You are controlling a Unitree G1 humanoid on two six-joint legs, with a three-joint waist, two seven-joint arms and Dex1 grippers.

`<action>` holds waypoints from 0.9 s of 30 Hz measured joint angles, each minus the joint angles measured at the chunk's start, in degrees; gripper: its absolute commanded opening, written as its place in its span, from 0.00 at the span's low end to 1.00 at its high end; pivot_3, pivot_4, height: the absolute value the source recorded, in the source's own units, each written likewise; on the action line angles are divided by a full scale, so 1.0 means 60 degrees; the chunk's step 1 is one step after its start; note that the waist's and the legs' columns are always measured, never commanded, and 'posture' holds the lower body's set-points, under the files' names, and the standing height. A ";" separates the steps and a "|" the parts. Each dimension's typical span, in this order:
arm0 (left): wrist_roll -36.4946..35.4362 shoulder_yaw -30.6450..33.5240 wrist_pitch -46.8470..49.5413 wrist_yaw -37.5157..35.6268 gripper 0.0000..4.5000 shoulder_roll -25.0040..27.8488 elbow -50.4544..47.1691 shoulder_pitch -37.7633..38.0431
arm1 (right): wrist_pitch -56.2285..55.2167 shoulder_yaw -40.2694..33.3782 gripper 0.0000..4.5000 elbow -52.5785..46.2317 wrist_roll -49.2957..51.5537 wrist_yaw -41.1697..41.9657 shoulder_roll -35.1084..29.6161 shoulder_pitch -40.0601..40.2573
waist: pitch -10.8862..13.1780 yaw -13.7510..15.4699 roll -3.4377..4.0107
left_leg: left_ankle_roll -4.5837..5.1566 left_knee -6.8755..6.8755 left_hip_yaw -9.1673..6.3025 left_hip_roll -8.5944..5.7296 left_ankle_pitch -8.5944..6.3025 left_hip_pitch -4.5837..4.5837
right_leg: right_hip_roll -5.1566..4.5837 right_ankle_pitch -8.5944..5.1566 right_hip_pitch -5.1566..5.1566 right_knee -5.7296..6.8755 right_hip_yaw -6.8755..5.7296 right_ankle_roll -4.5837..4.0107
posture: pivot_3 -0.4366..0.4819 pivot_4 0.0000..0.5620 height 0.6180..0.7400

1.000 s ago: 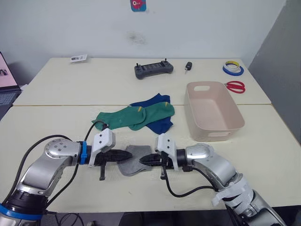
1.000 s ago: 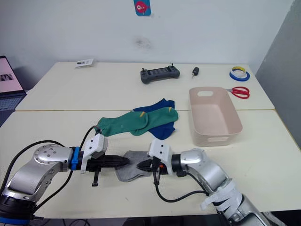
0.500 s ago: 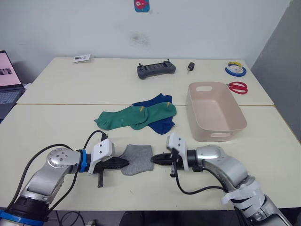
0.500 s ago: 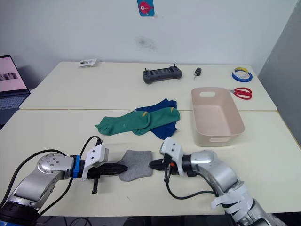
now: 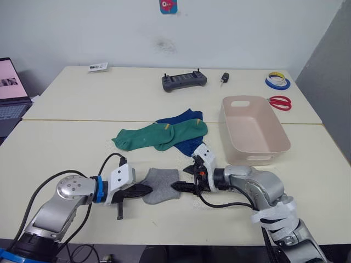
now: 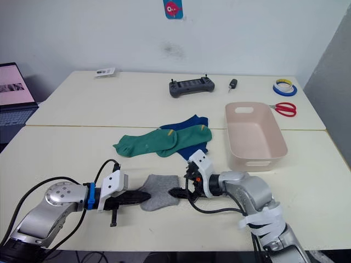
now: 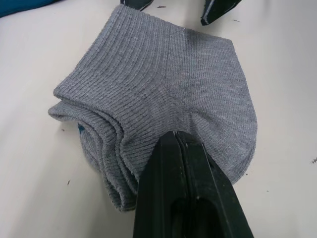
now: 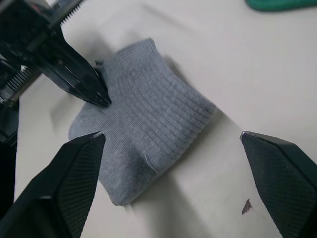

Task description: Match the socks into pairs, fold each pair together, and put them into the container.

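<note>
Cream table (image 5: 66, 153) w/ folded grey pair (image 5: 160, 185) left of container (image 5: 253, 131); left gripper (image 5: 143, 189) closed, tip on its edge, right gripper (image 5: 178, 186) spread wide beside it; soft, light, loose — pinch all layers mid-fold.

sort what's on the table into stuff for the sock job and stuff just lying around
For the job: folded grey socks, green socks, blue socks, pink tub.

Lying about: controller, scissors, tape rolls, laptop, card.
</note>
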 measured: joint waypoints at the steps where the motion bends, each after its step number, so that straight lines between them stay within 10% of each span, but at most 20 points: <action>1: 0.0019 0.0004 -0.0006 0.0003 0.00 0.0000 0.0000 0.0006 | 0.0037 0.0086 1.00 0.0044 -0.0029 -0.0009 -0.0006 -0.0097 | -0.0001 -0.0003 0.0001 | 0.0000 0.0000 0.0000 0.0001 0.0000 0.0002 | 0.0001 0.0000 0.0000 0.0001 0.0000 0.0000 | 0.48 0.27 1.00; 22: 0.0098 0.0016 -0.0461 0.0227 0.00 -0.0219 0.0077 0.0355 | 0.1139 0.0164 1.00 0.1199 0.0484 -0.0142 0.1605 -0.0915 | -0.0010 -0.0013 0.0016 | 0.0001 -0.0002 -0.0001 0.0000 0.0000 0.0005 | -0.0001 0.0000 0.0002 0.0001 0.0000 0.0000 | 0.48 0.27 1.00; 27: 0.0099 0.0020 -0.0620 0.0244 0.00 -0.0235 0.0156 0.0405 | 0.1126 -0.0010 0.71 0.1397 0.0585 -0.0185 0.1621 -0.0917 | -0.0010 -0.0013 0.0017 | 0.0001 -0.0002 -0.0001 -0.0001 0.0000 0.0004 | -0.0001 0.0000 0.0002 0.0001 0.0000 0.0000 | 0.48 0.27 1.00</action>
